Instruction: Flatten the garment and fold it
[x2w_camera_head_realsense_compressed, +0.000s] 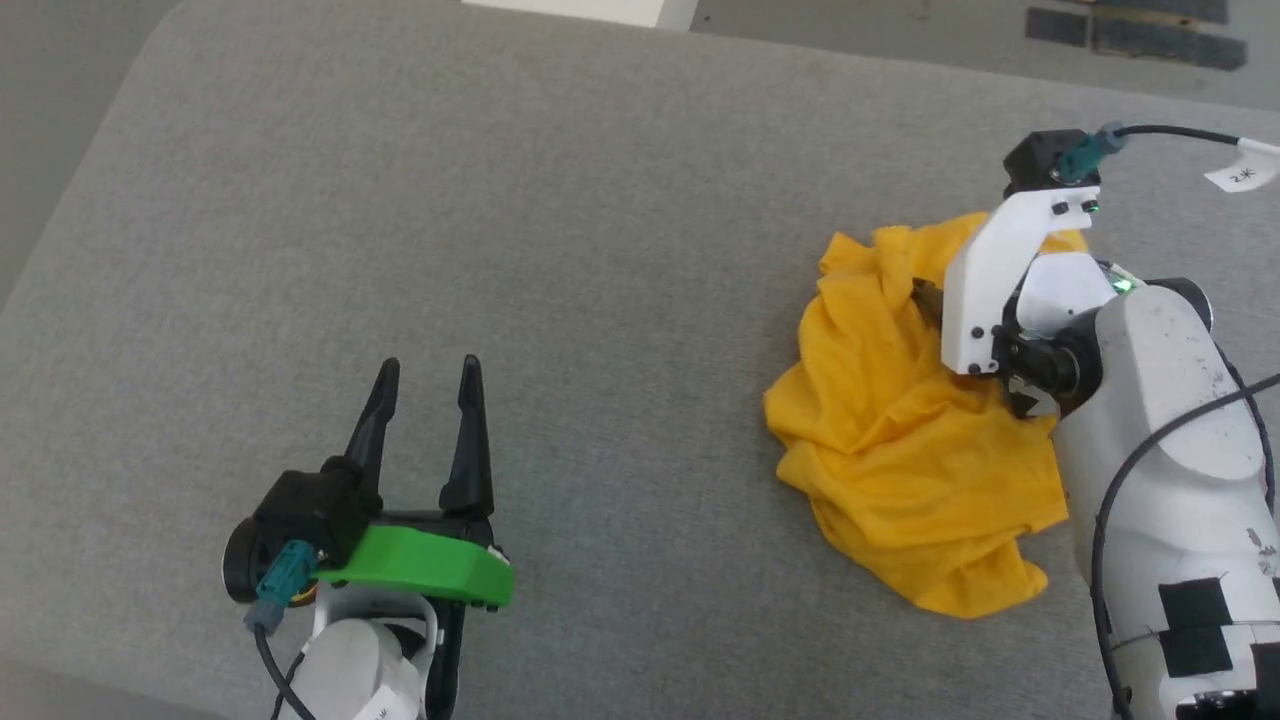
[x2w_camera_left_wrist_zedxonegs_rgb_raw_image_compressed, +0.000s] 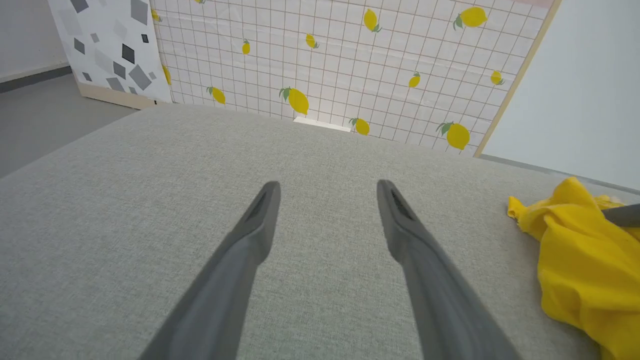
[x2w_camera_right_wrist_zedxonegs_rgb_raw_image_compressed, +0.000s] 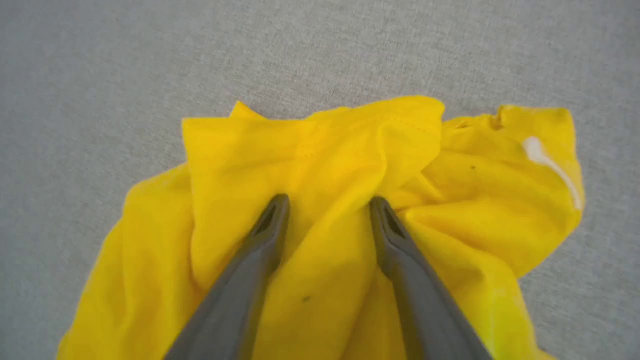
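Right claw (x2w_camera_right_wrist_zedxonegs_rgb_raw_image_compressed: 327, 202) spread over crumpled garment (x2w_camera_right_wrist_zedxonegs_rgb_raw_image_compressed: 330, 145); cable tag (x2w_camera_head_realsense_compressed: 1243, 170) writing illegible.

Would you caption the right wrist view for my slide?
Open right gripper straddles a fold of the crumpled yellow T-shirt on grey surface.

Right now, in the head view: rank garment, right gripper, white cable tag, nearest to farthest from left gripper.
1. garment, crumpled, right of centre.
2. right gripper, over the garment's far right part, fingers astride a fold.
3. white cable tag, at the right edge.
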